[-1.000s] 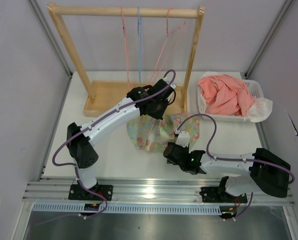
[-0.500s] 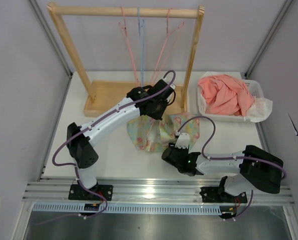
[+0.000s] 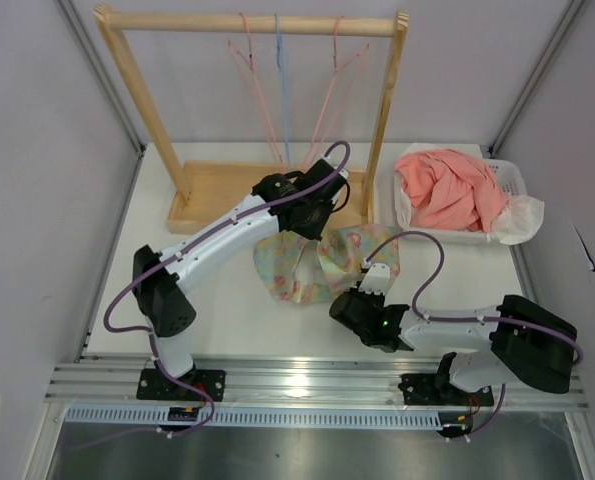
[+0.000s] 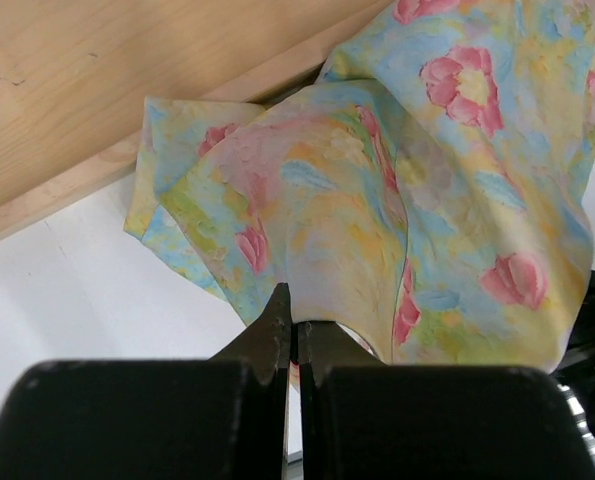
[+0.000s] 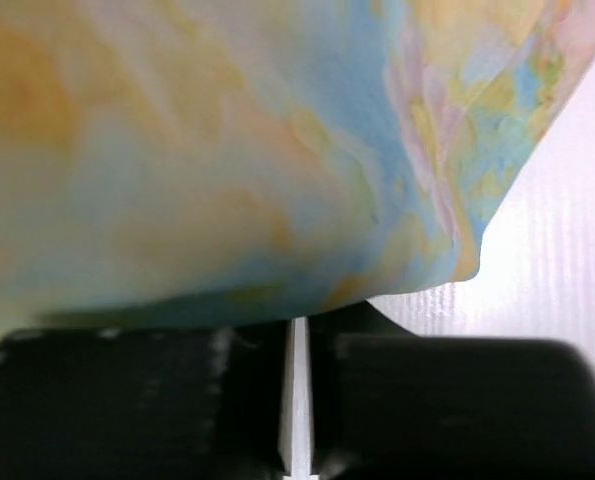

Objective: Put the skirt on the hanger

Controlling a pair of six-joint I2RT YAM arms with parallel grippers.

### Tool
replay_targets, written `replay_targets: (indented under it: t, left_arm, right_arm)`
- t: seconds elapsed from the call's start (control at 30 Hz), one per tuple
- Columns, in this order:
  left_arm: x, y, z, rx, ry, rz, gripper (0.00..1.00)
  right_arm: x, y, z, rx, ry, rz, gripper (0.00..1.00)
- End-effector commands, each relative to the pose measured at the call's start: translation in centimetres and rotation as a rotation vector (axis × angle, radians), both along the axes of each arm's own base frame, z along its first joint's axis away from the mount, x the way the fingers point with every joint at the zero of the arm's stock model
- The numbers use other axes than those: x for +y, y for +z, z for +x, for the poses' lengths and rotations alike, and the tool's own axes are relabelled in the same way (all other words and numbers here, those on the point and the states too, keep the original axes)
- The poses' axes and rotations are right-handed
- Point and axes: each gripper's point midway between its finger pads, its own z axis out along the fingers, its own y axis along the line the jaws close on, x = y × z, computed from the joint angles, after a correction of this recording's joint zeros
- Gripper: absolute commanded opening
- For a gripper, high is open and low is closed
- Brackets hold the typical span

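Top external view: the skirt (image 3: pixel 302 270) lies rumpled on the white worktop (image 3: pixel 217 300), just near of the wooden rack (image 3: pixel 157 110) and between the two arms. A pink hanger (image 3: pixel 259 90) hangs from the rack's rail at the far side, well apart from the cloth.

The left fingers (image 4: pixel 292 335) are pressed together on a fold at the skirt's far edge, held up well above the worktop. The right fingers (image 5: pixel 297 400) are drawn almost fully together at the near right corner. Cloth is draped over their tips, so they look to be pinching it, though the bite itself is hidden.

From where I stand this is a light, limp piece of fabric. It will sag and fold between any two holds and will not keep a shape by itself. It does not look fragile or slippery, but a thin pinch could slide off a single layer.

I would take it at two points along one edge, well apart, so that edge can be pulled straight and laid over the hanger's thin wire.
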Motion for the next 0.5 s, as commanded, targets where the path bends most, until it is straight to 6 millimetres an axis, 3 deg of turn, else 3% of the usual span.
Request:
replay_targets:
  t: [0.0,0.17,0.33,0.37,0.43,0.47]
  left_arm:
    - [1.3,4.4,0.4,-0.095,0.011,-0.051,0.00]
    - [2.4,6.2,0.5,-0.125,0.033,-0.081,0.00]
    - [4.6,8.6,0.6,-0.169,0.084,-0.120,0.00]
    - [5.2,9.6,0.4,-0.189,0.095,-0.140,0.00]
    - [6.3,10.9,0.5,-0.211,0.120,-0.162,0.00]
    - [7.1,12.0,0.2,-0.229,0.135,-0.181,0.00]
  right_arm:
    - [-1.0,3.8,1.3,-0.116,-0.090,0.029,0.00]
    - [-2.8,9.6,0.5,-0.149,-0.092,0.054,0.00]
    - [-3.2,15.7,-0.6,-0.148,-0.022,0.137,0.00]
    - [-2.9,18.4,-0.6,-0.167,-0.004,0.189,0.00]
    - [-3.6,20.5,-1.2,-0.164,0.029,0.167,0.00]
    - [-3.6,23.5,-1.2,-0.193,0.036,0.211,0.00]
